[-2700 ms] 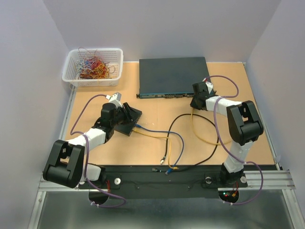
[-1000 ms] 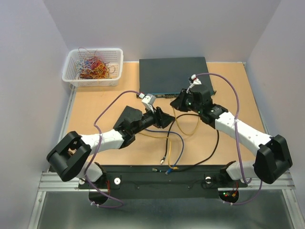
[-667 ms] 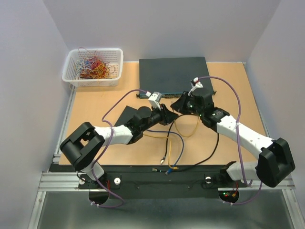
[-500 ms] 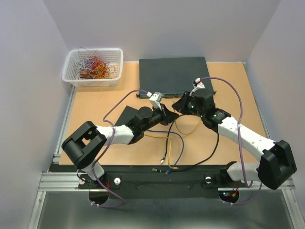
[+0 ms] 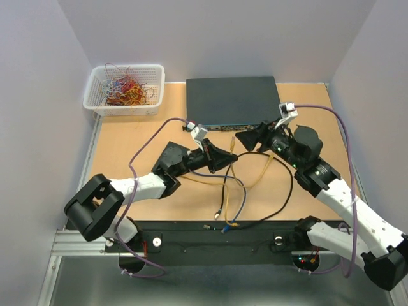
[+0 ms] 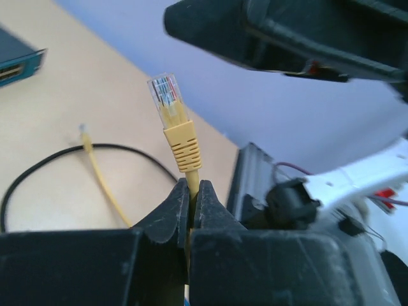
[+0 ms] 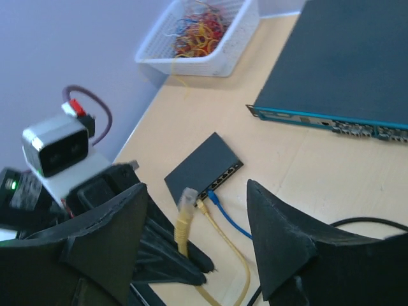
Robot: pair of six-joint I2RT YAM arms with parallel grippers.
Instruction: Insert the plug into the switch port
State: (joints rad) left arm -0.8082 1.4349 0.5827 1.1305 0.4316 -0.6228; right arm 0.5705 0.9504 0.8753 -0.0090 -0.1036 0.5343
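A robotics lab cell: plain lilac walls (image 5: pixel 223 32) enclose a wooden worktop (image 5: pixel 127 137) carrying a rack switch (image 5: pixel 231 99), a basket (image 5: pixel 121 109) of loose wires to the switch's left, and aluminium rails (image 5: pixel 76 241) in front of it.

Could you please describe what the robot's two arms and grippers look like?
The left arm and right arm have white links joined by bulky black joint housings. A purple cable loops loosely along each. Each wrist carries a small light-grey camera box. The left gripper and right gripper are matte black, with wedge-shaped fingers tapering to narrow tips.
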